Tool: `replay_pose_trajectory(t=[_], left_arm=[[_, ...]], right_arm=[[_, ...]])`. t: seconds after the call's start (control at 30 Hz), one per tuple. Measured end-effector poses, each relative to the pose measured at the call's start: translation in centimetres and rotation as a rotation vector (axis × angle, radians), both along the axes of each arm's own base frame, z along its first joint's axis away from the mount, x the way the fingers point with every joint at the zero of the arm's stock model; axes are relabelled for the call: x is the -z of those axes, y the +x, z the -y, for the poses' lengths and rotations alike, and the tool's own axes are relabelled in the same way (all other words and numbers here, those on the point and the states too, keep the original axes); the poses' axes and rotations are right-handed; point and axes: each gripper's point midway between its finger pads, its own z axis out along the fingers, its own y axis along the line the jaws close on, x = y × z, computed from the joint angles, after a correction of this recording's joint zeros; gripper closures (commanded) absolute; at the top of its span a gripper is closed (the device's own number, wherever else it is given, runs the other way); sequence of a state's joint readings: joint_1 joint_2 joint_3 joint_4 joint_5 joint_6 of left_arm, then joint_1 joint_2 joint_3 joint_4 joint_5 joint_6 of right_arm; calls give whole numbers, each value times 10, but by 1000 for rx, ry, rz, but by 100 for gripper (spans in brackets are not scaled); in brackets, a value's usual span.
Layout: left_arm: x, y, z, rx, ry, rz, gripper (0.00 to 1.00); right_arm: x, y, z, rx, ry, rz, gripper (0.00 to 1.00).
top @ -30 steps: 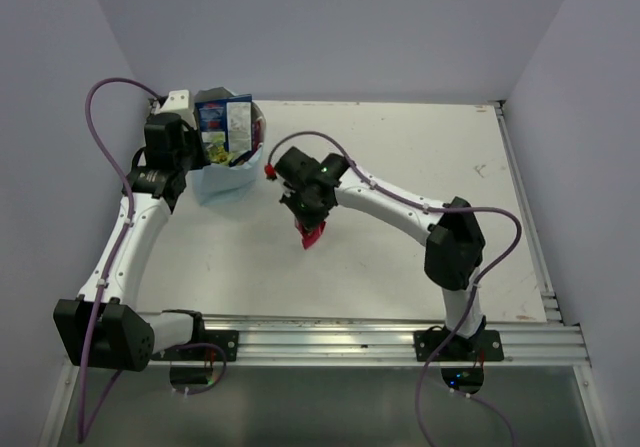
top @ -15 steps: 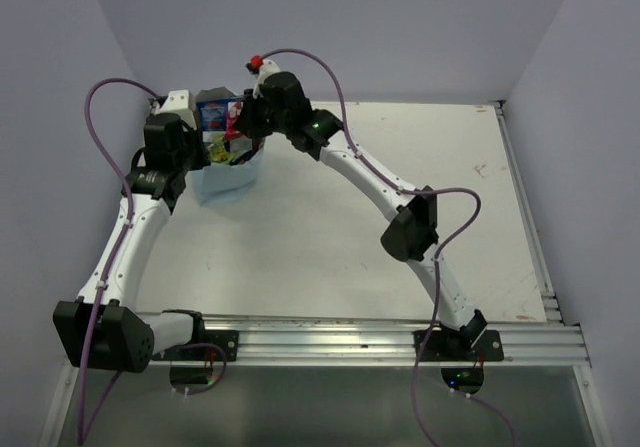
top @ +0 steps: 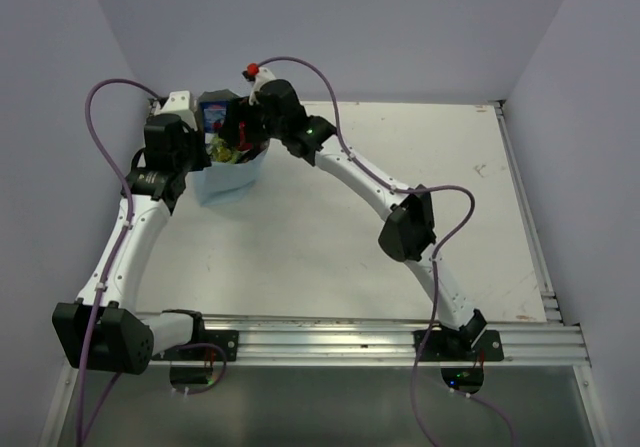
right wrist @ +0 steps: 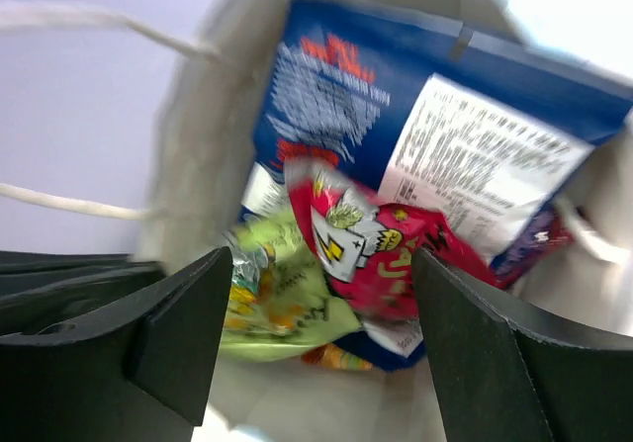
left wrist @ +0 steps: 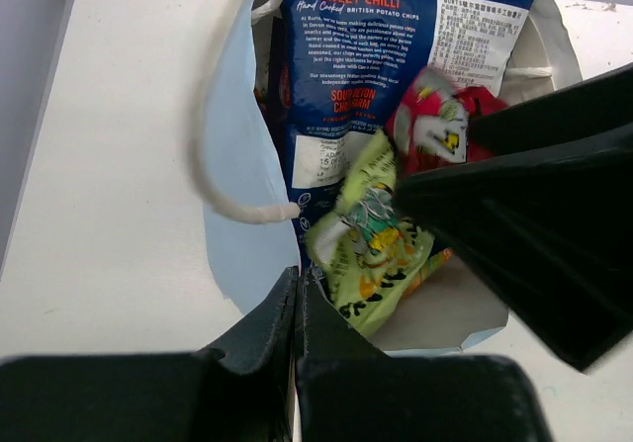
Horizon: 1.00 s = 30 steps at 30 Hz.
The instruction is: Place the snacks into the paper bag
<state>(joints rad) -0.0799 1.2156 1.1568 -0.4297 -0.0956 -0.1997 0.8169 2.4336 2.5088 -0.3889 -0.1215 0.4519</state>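
The paper bag [top: 228,182] stands at the table's far left, and my left gripper [left wrist: 297,282] is shut on its near rim [left wrist: 237,249]. Inside lie snacks: a blue chilli-crisps packet [left wrist: 376,56], a green-yellow packet [left wrist: 371,234] and a red packet [right wrist: 381,249], with an orange corner [right wrist: 341,358] showing beneath. My right gripper [right wrist: 321,259] hangs open over the bag's mouth [top: 240,135], and the red packet lies loose below its spread fingers [left wrist: 534,224]. The bag's floor is mostly hidden.
The bag's white cord handle [left wrist: 213,165] loops over the left rim. A purple-grey wall rises just behind the bag. The white table [top: 400,227] stretches to the right, and a metal rail [top: 350,342] runs along the near edge.
My right arm swung from the table's middle up to the bag with the red packet, then opened; the packet now lies in the bag. The left arm has not moved.
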Motion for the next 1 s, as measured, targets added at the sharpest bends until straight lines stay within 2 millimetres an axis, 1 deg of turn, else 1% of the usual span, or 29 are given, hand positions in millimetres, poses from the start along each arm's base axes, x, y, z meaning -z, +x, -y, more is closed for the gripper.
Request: replay_pose_trajectory(t=[0.03,0.1,0.17,0.23,0.3,0.33,0.37,0.4,0.43,0.5,0.6,0.7,0.77,0.9,0.97,1.0], left_arm=[[0,0,0,1,-1,0,100],[0,0,1,3,-2,-1,100],[0,0,1,3,-2,-1,100],[0,0,1,3,-2,-1,100],[0,0,1,3,-2,-1,100],[0,0,1,3,-2,-1,100],[0,0,1,3,-2,-1,100],[0,0,1,3,-1,-2,100],[0,0,1,3,-1,-1,100],[0,0,1,3,-1,-2,100],[0,0,1,3,-1,-2,100],[0,0,1,3,-1,-2,100],[0,0,1,3,-1,-2,100],[0,0,1,3,-1,-2,100],[0,0,0,3,-1,-2,100],[0,0,0,2,-1,-2,100]], right_arm=[[-11,0,4,8,7,19,23],[-41,2,17,39,25,66,24],[-73,2,32,74,43,115,25],[-111,3,51,119,70,175,27],[-133,7,66,156,85,208,29],[-140,11,74,174,89,222,33],[-143,16,81,197,85,231,35],[-142,20,85,210,79,234,37],[-137,25,90,228,60,226,39],[-119,34,96,248,20,200,41],[-82,41,97,262,-49,145,42],[-42,41,95,255,-122,83,43],[-21,40,93,249,-160,51,43],[3,40,92,243,-200,15,44],[9,39,93,242,-213,4,46],[10,39,93,242,-216,1,49]])
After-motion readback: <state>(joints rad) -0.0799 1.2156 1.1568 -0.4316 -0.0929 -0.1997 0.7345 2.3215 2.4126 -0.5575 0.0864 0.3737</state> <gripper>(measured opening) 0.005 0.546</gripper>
